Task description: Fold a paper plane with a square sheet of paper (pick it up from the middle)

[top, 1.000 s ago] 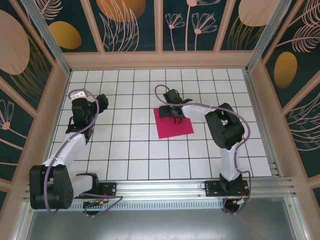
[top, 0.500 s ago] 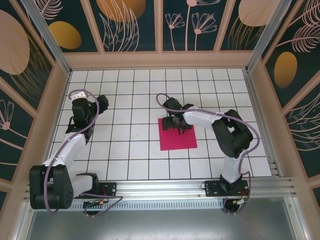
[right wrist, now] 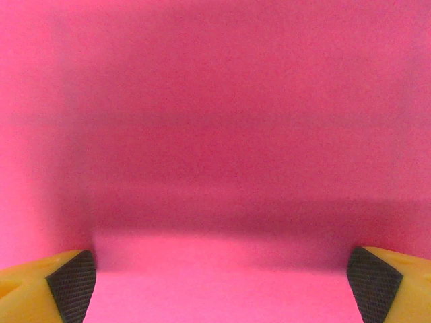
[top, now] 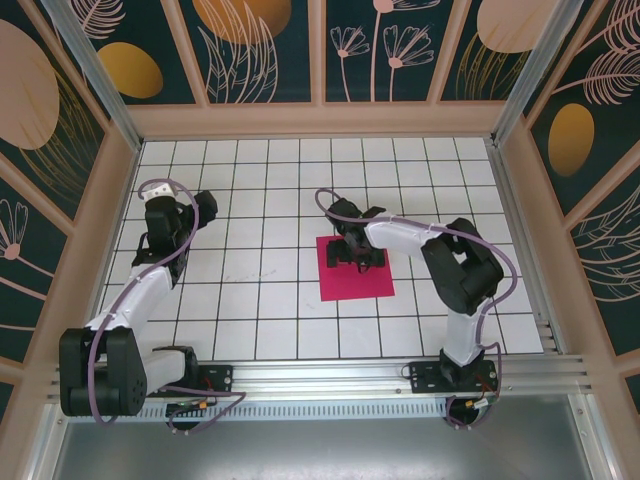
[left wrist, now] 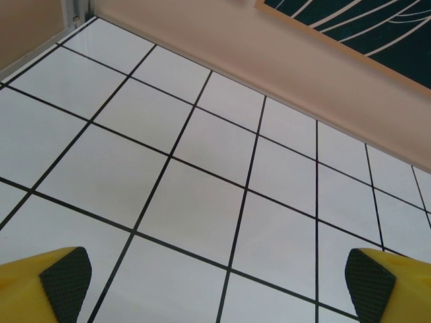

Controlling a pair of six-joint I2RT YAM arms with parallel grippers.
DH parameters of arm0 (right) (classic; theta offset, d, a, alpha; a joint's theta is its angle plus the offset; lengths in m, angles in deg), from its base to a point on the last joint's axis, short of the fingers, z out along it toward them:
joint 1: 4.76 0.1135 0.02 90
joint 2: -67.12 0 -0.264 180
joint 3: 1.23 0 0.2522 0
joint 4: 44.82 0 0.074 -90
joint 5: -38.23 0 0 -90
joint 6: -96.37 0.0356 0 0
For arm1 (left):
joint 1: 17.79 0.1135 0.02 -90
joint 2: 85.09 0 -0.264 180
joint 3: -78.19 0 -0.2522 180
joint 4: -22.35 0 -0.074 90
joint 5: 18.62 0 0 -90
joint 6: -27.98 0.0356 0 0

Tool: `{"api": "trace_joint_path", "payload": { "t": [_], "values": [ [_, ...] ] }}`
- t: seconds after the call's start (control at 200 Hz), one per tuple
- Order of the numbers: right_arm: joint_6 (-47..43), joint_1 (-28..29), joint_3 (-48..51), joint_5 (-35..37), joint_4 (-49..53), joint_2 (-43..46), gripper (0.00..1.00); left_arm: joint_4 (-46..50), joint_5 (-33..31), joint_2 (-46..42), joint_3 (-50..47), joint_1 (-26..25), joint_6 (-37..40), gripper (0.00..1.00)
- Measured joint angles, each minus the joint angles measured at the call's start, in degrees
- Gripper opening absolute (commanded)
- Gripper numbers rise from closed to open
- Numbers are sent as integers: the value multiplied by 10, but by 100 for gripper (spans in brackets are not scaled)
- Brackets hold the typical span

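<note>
We look down into a wooden-framed enclosure whose wall panels (top: 265, 45) are dark teal, painted with pale leaves and orange ovals. Its floor is a white table (top: 250, 300) ruled into square tiles by black lines.

Two black-and-white arms rise from a metal rail at the near edge. The left arm (top: 140, 290) reaches up along the left side of the table. The right arm (top: 455, 265) bends inward toward the middle.

The square sheet of paper (top: 355, 280), magenta-pink, lies flat just right of the table's centre, well apart from the left arm.

The right gripper (top: 355, 250) hangs over the far half of the sheet. In its wrist camera the pink paper (right wrist: 215, 134) sits very close and blurred, and the gripper (right wrist: 219, 276) has its yellow fingers spread wide apart with nothing between them (we cannot tell whether they touch the paper).

The left gripper (top: 200, 205) sits over bare tiles near the far left. Its wrist camera shows the gripper (left wrist: 219, 276) spread wide too, and a black textured pad (left wrist: 64, 272) faces each fingertip.
</note>
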Motion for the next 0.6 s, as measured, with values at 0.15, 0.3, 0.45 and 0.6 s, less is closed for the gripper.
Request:
{"api": "trace_joint_path", "payload": {
  "t": [0.15, 0.3, 0.45, 0.6],
  "values": [
    [0, 0, 0, 3, 0, -1, 94, 0, -5, 2, 1, 0, 0, 98],
    [0, 0, 3, 6, -2, 0, 90, 2, -7, 4, 5, 0, 0, 98],
    [5, 1, 4, 10, -3, 0, 87, 3, -7, 4, 6, 0, 0, 99],
    [9, 0, 4, 13, -5, 0, 79, 4, -7, 4, 6, 0, 0, 99]
  ]
}}
